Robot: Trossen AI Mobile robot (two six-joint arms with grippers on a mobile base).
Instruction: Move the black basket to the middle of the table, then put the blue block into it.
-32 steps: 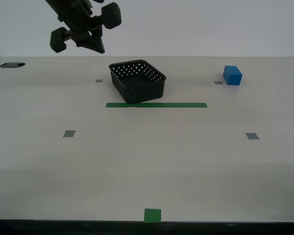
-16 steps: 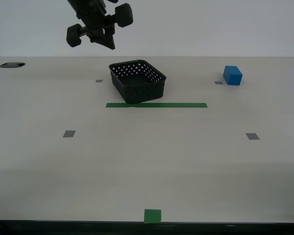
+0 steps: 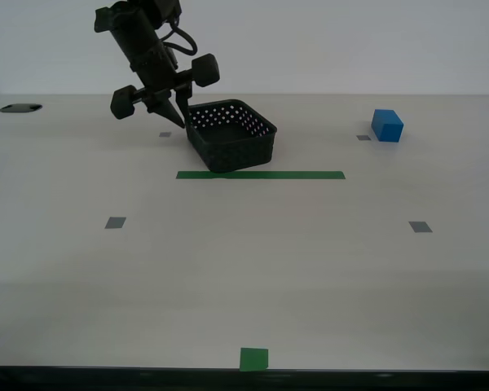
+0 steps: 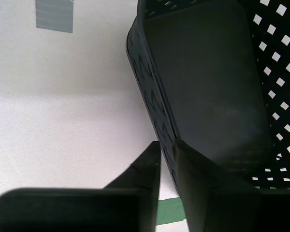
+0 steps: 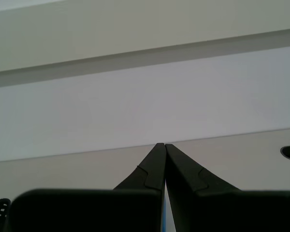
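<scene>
The black basket [image 3: 232, 138] stands on the table [image 3: 244, 277] at the back, just behind a green tape strip [image 3: 261, 174]. My second gripper [image 3: 179, 120] is down at the basket's rim on the exterior view's left. In the second wrist view its jaws [image 4: 166, 145] straddle the basket's perforated wall [image 4: 150, 92], one finger inside and one outside, closed onto it. The blue block [image 3: 386, 125] sits apart at the back on the exterior view's right. My first gripper [image 5: 162, 145] is shut and empty, and does not show in the exterior view.
A green square [image 3: 253, 358] lies at the table's front edge. Small grey squares [image 3: 115, 222] [image 3: 420, 226] lie on both sides, with one more beside the basket [image 4: 54, 14]. A dark hole [image 3: 20, 107] is at the far corner on the exterior view's left.
My second gripper has come down from above and to the exterior view's left onto the basket's rim. The basket and the blue block have not moved.
</scene>
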